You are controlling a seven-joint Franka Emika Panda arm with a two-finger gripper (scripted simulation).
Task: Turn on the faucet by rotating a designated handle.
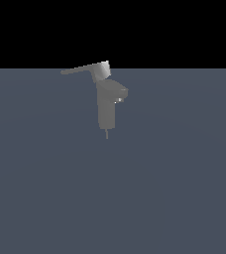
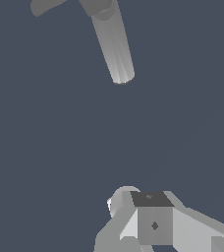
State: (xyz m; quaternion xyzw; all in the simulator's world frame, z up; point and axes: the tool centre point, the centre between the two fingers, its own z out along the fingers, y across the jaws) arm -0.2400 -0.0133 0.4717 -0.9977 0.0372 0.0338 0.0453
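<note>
Presently catalogued: one faucet [image 1: 107, 106], matte grey, upright column, standing on a dark blue-grey floor [image 1: 184, 198], well clear of anything else.

Spout [image 1: 121, 93]: short, stubby, pointing toward the exterior view's right.

Cap [image 1: 102, 70]: lighter grey cylinder, tilted, atop the column.

Handle [image 1: 80, 69]: long thin flat bar, projecting from the cap toward the exterior view's left, near level, its free end slightly lower. Long axis runs roughly side to side in the exterior view, opposite the spout.

Gripper [image 2: 151, 224]: not in the exterior view; only part of its grey and white body shows in the wrist view. Whether the fingers are open or closed cannot be told; the tips are not shown. Nothing visible is held.

Relation of note: in the wrist view the faucet column [image 2: 113, 42] lies well apart from the gripper body, across bare floor, with the handle's end [image 2: 44, 6] just cut by the frame edge, off to one side of the column. No contact.

Judgement: approach stage; task not begun. The coming move likely requires closing the gap and meeting the bar near its free end, pushing across its long axis so the cap rotates.
</note>
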